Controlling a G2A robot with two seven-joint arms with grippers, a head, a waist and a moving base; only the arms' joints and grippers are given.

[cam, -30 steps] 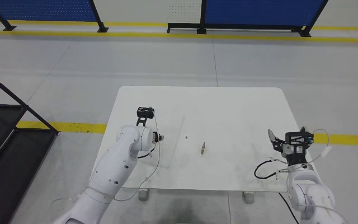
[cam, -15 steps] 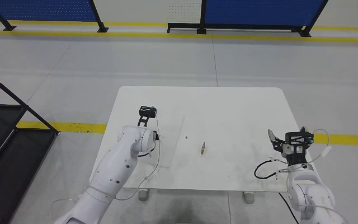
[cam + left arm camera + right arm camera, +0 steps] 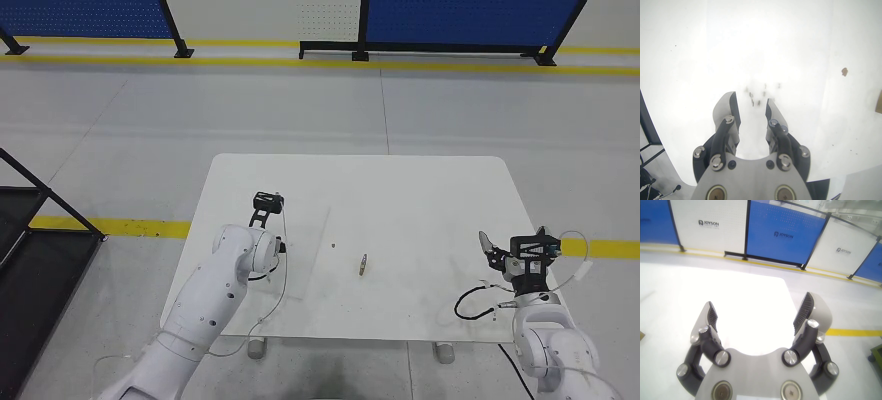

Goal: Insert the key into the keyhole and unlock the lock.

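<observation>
- Left gripper (image 3: 751,98) is hanging over the table (image 3: 430,190) with its jaws parted and nothing between them. The small elongated piece (image 3: 362,263), which I am taking for the key, is lying off to this gripper's right and back toward the robot, well apart from it.
- That piece is resting flat, its long axis running roughly away from the robot with a slight lean. I am judging that the jaws will need little or no turning to close across its narrow width.
- I am reading the left gripper as somewhat nearer to it than the right gripper (image 3: 758,298). The right one is sitting by the table's right-hand edge, spread wide and empty, with the piece off to its left.
- A dark speck (image 3: 332,243) is lying between the left gripper and the piece.
- Top view is giving me the whole layout, but it is leaving the piece too small to tell key from lock.
- Left wrist view is catching a tan corner (image 3: 878,104) at its margin, likely the same piece, and is showing the gap between the pads plainly.
</observation>
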